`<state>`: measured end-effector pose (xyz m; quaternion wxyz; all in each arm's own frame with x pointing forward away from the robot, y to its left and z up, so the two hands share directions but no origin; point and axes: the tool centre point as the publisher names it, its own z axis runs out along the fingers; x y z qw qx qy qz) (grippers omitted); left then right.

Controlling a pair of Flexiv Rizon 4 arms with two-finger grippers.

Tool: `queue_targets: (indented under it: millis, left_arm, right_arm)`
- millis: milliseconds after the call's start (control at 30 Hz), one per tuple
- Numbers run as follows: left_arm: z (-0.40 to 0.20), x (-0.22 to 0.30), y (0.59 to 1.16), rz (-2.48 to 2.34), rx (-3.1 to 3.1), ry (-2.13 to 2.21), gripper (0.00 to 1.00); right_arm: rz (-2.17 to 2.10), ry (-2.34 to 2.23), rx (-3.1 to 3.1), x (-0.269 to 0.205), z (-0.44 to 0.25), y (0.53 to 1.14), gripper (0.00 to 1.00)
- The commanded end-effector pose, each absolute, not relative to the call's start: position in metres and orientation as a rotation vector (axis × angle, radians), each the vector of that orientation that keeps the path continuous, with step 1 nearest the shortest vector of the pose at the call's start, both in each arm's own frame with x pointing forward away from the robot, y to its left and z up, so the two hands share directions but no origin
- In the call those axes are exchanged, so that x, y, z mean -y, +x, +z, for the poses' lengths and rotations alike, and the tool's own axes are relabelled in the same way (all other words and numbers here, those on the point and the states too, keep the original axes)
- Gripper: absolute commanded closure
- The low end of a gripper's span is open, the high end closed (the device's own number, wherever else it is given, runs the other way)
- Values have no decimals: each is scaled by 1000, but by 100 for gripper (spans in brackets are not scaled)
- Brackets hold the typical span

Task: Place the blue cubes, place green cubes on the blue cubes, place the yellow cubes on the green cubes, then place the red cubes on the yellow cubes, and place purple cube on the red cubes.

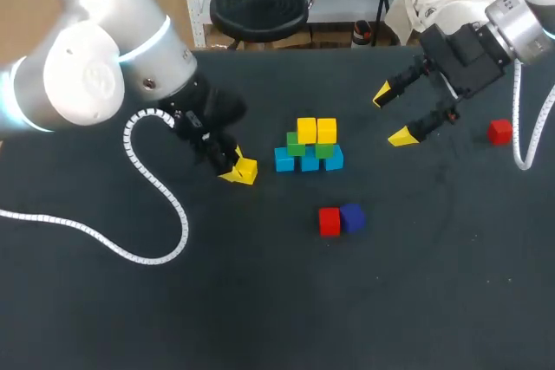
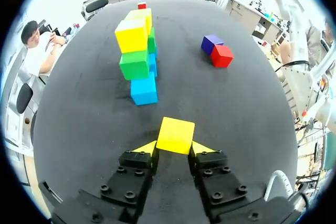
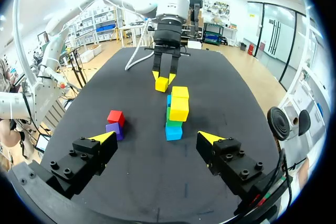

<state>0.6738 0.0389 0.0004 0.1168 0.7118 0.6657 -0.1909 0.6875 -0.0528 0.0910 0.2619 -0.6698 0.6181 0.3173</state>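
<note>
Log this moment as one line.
left hand: shut on yellow cube | right hand: open | stack: blue, green, yellow | loose: red cube, purple cube, far red cube

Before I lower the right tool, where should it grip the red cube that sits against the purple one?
Take the red cube from straight above, with the fingers on its two free opposite sides. Another side touches the purple cube, so no finger would fit there. The right tool is open and holds nothing.

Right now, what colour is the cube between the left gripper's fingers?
It is a yellow cube, in the left gripper; clearest in the left wrist view.
</note>
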Motion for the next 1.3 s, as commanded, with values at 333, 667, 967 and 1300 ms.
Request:
queue_targets:
  millis: [333,667,967,1300]
  left_arm:
    - [23,-43,671,-361,-2172,1877,100]
    - [51,-32,671,-316,-2209,1837,100]
    - [59,-27,669,-341,-2227,1830,100]
    - [59,-27,669,-341,-2227,1830,100]
  right_arm:
    - [859,-1812,-1671,53,91,687,0]
    - [859,-1812,-1671,53,91,687,0]
    - [859,-1812,-1671,53,91,687,0]
    - [859,-1812,-1671,53,91,687,0]
